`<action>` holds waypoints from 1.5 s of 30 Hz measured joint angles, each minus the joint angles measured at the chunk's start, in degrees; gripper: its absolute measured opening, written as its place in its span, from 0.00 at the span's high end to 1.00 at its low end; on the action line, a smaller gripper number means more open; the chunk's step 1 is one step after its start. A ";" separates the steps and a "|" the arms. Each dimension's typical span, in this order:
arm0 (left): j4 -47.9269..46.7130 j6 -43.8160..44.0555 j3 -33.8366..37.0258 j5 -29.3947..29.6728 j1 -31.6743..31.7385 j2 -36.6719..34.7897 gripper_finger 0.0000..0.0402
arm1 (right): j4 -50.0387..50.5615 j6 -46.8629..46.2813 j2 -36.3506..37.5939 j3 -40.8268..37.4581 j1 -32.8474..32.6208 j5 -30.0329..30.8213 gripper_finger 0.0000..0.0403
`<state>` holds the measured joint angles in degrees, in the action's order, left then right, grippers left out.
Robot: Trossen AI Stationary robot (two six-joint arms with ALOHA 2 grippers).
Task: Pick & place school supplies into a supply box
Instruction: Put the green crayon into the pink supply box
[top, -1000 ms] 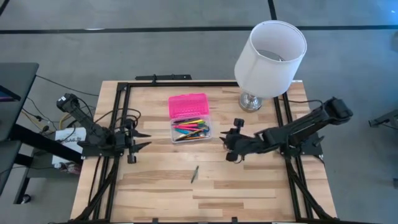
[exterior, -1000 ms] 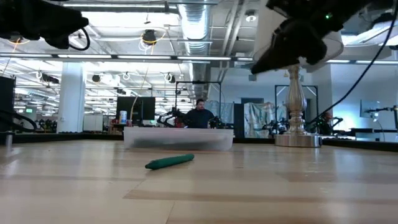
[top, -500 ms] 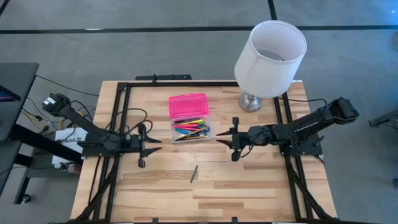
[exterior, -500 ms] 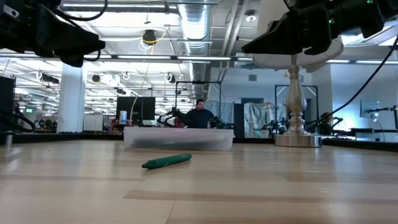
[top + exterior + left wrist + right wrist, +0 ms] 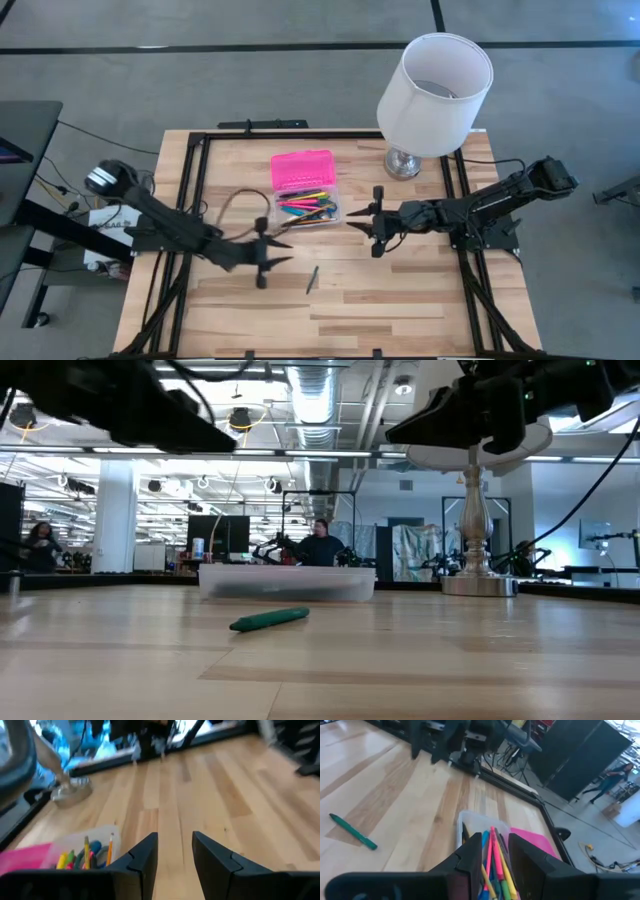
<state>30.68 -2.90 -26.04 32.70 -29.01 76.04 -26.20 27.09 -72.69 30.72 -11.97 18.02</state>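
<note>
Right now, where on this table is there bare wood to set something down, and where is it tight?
Free: the front strip of the table beyond the green pen, and the back left corner beside the pink lid. Crowded: around the supply box, with the left gripper and right gripper flanking it, and the lamp at the back right.

Low view cuts off both arms; supply box (image 5: 287, 582) blurred.

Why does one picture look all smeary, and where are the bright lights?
Left wrist view: the table and the box of pens look smeared. Low view: ceiling lights glare brightly, so both arms show as dark shapes; the green marker looks sharp. High view: evenly lit, with soft shadows.
</note>
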 joint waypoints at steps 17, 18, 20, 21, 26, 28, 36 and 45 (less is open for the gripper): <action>-47.39 17.49 -34.70 -15.02 5.63 22.74 0.71 | 0.17 -0.63 -0.04 0.02 -2.32 0.06 0.77; -47.72 17.59 -35.40 -16.39 5.85 23.48 0.71 | 0.20 -0.62 -0.04 0.02 -2.30 0.06 0.77; -47.79 17.51 -36.08 -19.40 6.28 24.37 0.71 | 0.23 -0.62 -0.04 0.03 -2.25 0.07 0.77; -47.60 17.01 -36.20 -21.28 6.45 24.66 0.71 | 0.38 -0.62 -0.04 0.04 -2.25 0.11 0.77; -47.09 17.48 -36.22 -24.91 7.46 25.41 0.71 | 0.44 -0.63 -0.04 0.07 -2.27 0.28 0.77; -45.67 19.10 -35.90 -24.91 7.96 25.41 0.71 | 0.44 -0.69 -0.04 0.07 -2.27 0.28 0.77; -39.98 25.22 -33.33 -24.50 8.56 25.38 0.71 | 0.44 -1.62 -0.04 0.07 -2.26 0.28 0.77; -38.98 26.94 -33.33 -21.87 8.37 25.97 0.71 | 0.44 -1.72 -0.04 0.07 -2.27 0.28 0.77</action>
<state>-8.30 24.03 -59.37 10.82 -20.63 102.01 -25.76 25.37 -72.73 30.79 -14.24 18.31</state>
